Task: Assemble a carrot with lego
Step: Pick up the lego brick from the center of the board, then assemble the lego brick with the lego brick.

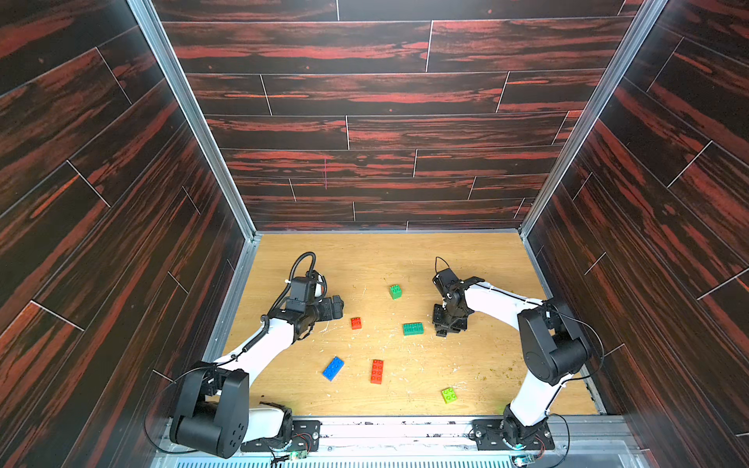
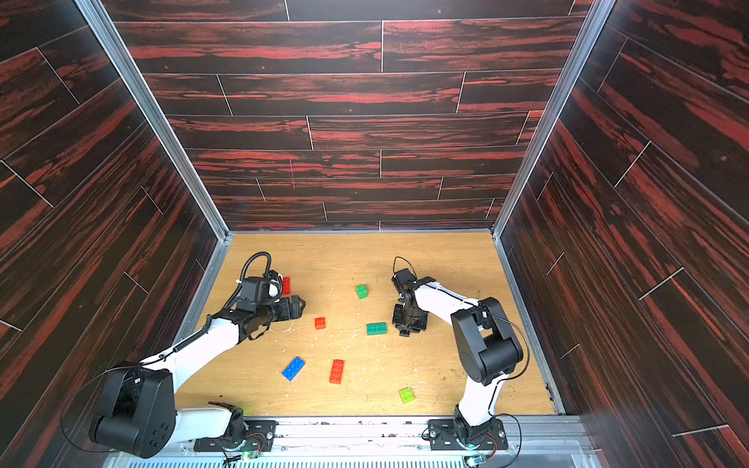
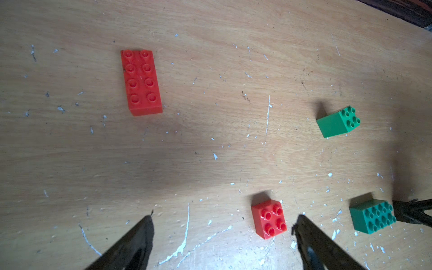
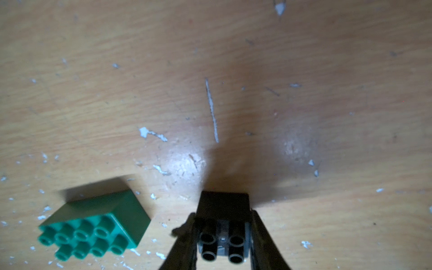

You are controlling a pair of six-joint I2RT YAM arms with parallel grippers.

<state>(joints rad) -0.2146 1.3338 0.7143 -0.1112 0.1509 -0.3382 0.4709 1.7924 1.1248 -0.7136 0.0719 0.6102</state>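
the right gripper [image 4: 223, 218] was clenched on the black brick [image 4: 222, 202], with one finger pressed to each side and the brick's four studs turned toward the wrist camera. in both top views we saw this gripper low over the wooden table [image 1: 498, 275], on the robot's right half, just beside the teal oblong brick [image 1: 413, 328] but not touching it. we could not tell whether the black brick rested on the wood or hung just above it.

the left gripper [image 3: 225, 217] was released, its fingers [image 3: 140, 238] spread wide. it hovered near the small red square brick [image 3: 268, 218], which showed between the fingers in the left wrist view, closer to one of them. we could not tell whether anything touched that brick.

the other bricks lay singly on the table, none joined to another:
- the green square brick [image 1: 395, 291] sat farther back, between the two arms.
- the blue oblong brick [image 1: 333, 368] and the near red oblong brick [image 1: 377, 371] lay near each other but apart, toward the front.
- the lime brick [image 1: 449, 395] lay closest to the front edge, on the right arm's side.
- the far red oblong brick [image 2: 286, 285] was half hidden behind the left wrist in a top view. the left wrist view showed it whole.
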